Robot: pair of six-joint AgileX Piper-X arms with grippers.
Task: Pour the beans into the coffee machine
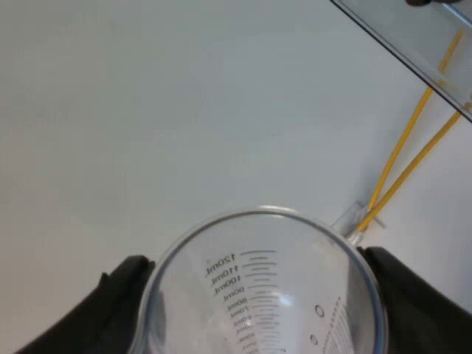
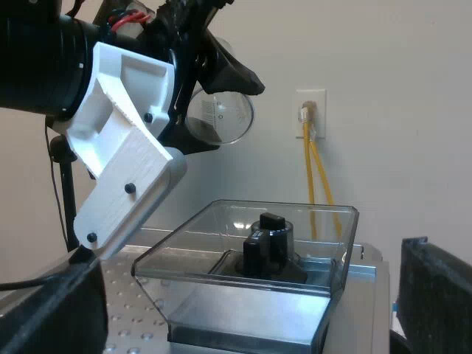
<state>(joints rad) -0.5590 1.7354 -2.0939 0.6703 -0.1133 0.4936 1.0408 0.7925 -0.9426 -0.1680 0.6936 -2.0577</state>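
Coffee station, mid-pour: the left gripper (image 1: 257, 291) has its jaws closed on the sides of the measuring glass (image 1: 295, 273), one black finger (image 1: 118, 302) against each side of the clear wall. From the left wrist, the mouth of the glass faces the camera. Its printed scale reads 120ml, 110ml, 100ml, and a white wall (image 1: 147, 96) shows through it. Past the jaws, a corner of the bean hopper (image 1: 413, 37) edges in above two yellow cables (image 1: 402, 155).

The right wrist supplies the wider scene. The glass lies tipped on its side, higher than the hopper and apart from it; whether it hangs directly over the opening cannot be told. The right gripper (image 2: 247, 273) has its jaws spread wide and holds nothing, and the hopper stands beyond the gap between them. The hopper is a smoky clear box with a black knob (image 2: 267, 240) at its middle, and it sits on the perforated metal top of the espresso machine (image 2: 140, 295).

Behind it, the yellow cables drop from a wall outlet (image 2: 310, 110) on the pale wall. A dark stand (image 2: 66, 192) rises beside the machine.
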